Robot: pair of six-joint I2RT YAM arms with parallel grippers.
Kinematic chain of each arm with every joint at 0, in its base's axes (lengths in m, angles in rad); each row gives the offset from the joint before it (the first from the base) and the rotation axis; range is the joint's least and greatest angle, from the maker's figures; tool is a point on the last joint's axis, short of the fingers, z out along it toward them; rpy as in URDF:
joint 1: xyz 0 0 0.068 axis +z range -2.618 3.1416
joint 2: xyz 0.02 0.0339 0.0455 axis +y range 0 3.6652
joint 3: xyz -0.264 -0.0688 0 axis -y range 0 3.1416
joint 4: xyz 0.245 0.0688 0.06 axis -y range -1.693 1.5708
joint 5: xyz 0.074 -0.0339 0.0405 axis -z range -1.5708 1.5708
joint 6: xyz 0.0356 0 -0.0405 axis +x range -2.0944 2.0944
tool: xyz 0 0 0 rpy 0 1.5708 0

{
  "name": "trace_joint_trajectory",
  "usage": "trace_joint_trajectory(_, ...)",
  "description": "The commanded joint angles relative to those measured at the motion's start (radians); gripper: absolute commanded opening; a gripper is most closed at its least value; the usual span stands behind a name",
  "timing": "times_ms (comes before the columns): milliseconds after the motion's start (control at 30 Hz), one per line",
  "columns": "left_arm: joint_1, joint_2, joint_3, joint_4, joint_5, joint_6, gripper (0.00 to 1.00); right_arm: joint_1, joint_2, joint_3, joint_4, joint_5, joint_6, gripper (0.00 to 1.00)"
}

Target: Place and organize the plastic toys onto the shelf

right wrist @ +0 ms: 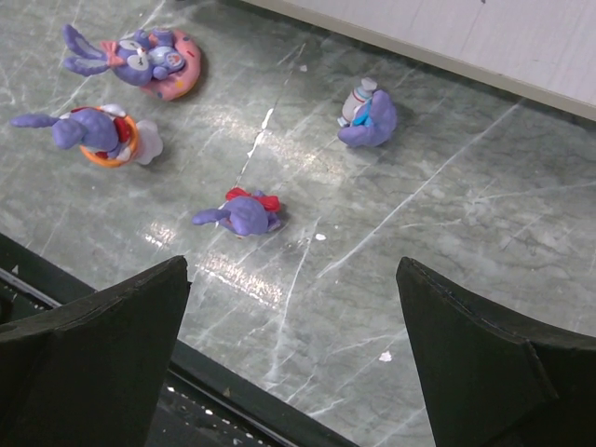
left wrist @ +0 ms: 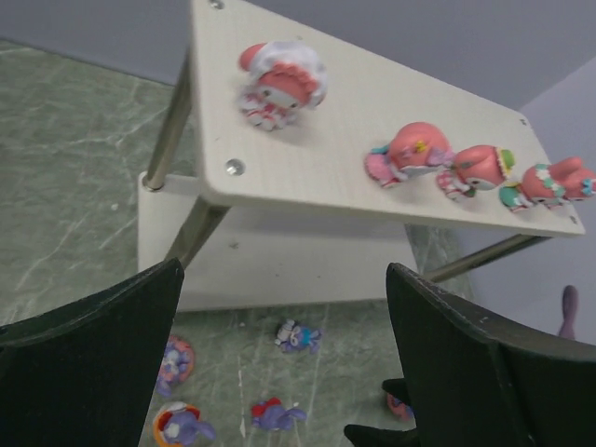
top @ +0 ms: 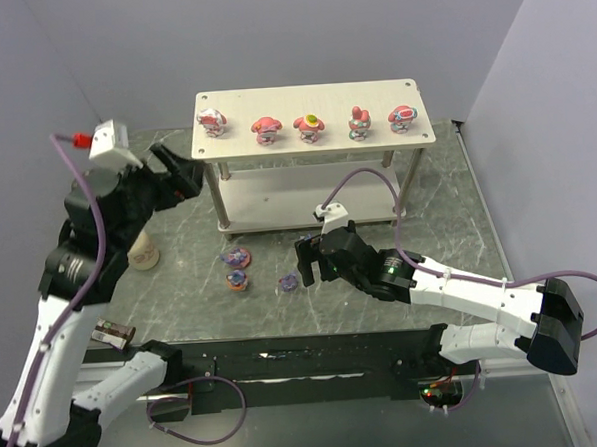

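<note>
1. Pale wood-grain boards on silver posts form the shelf, which stands at the far side of the green marbled tabletop.
2. Upper board, contents: five pink toys standing in one row along its length, spaced apart, none touching.
3. Lower board: largely shaded by the board above. It is empty.
4. Purple toys, location: on the tabletop in front of the shelf, lying loose and apart from one another. None is on the shelf.
5. Left tool: raised beside the left end of the shelf, pointed at the upper board. Its fingers stand wide apart and grip nothing.
6. Right tool: low over the tabletop, just to the right of the purple toys. Its fingers are likewise spread, with nothing between them.
7. View comparison:
   - The top view shows only three purple toys clearly. Both wrist views show four.
   - The right wrist view gives detail: one toy lies in a pink ring, one in an orange ring, one wears a red bow, and one with blue trim lies nearest the shelf.
   - The left wrist view shows that the leftmost pink toy wears a white bonnet.
   - Only the top view shows the beige bottle, on the tabletop under the left arm.
</note>
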Motion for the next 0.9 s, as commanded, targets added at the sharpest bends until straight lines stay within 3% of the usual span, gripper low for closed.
trace_joint_trajectory(0,-0.002,-0.146,-0.151,0.029,-0.133,-0.052,0.96,-0.007,-0.038,-0.014,0.029,0.03,-0.006,1.0)
trace_joint_trajectory(233,-0.002,-0.349,-0.448,0.006,-0.07,-0.123,0.96,-0.005,-0.107,-0.158,0.163,-0.013,0.022,1.0)
trace_joint_trajectory(500,-0.002,-0.447,-0.666,0.054,0.008,-0.078,0.96,0.004,-0.235,-0.397,0.573,-0.12,-0.053,1.0)
trace_joint_trajectory(667,-0.002,-0.4,-0.675,0.06,0.063,-0.069,0.96,0.045,-0.115,-0.37,0.615,-0.11,-0.125,1.0)
trace_joint_trajectory(867,0.007,-0.358,-0.666,0.046,0.063,-0.072,0.96,0.154,0.119,-0.201,0.504,0.14,-0.029,1.0)
